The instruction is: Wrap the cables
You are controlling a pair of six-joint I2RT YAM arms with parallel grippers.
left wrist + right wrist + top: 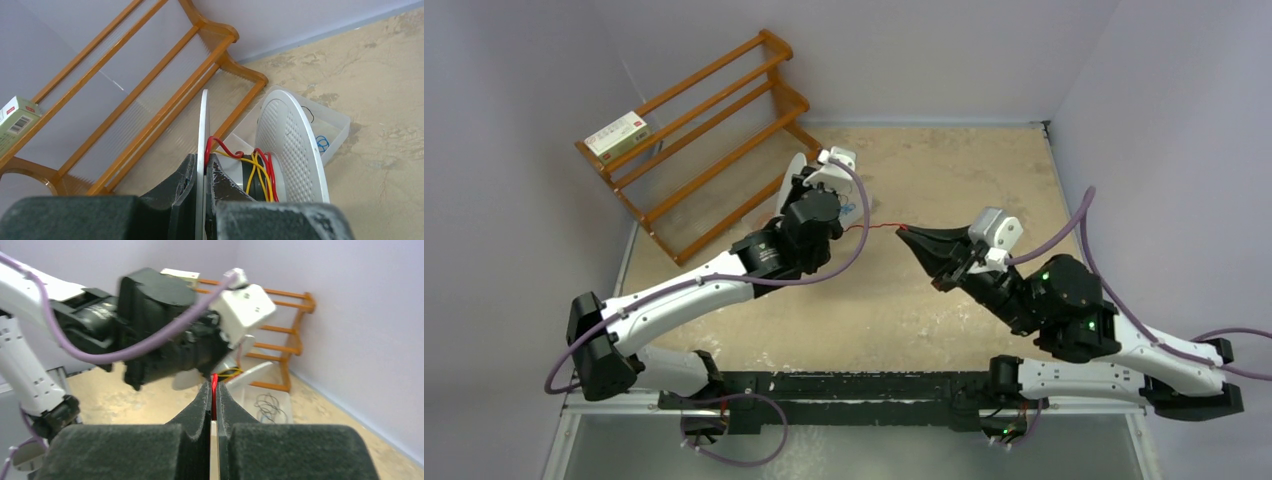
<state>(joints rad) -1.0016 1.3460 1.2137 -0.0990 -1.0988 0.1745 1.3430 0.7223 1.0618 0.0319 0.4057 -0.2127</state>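
While the white spool (292, 145) is pinched in the left claw (204, 167), the red cable (882, 229) is gripped by the right claw (213, 392) and stretched straight between them.

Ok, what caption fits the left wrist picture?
Left fingers clamp a white spool wound with red and yellow cables.

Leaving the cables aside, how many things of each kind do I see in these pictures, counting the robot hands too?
Wooden rack: 1
Carton on the rack: 1
Spool: 1
Clear tray: 1
Robot hands: 2 (left hand shut on the spool, right hand shut on the red cable)
Total: 6
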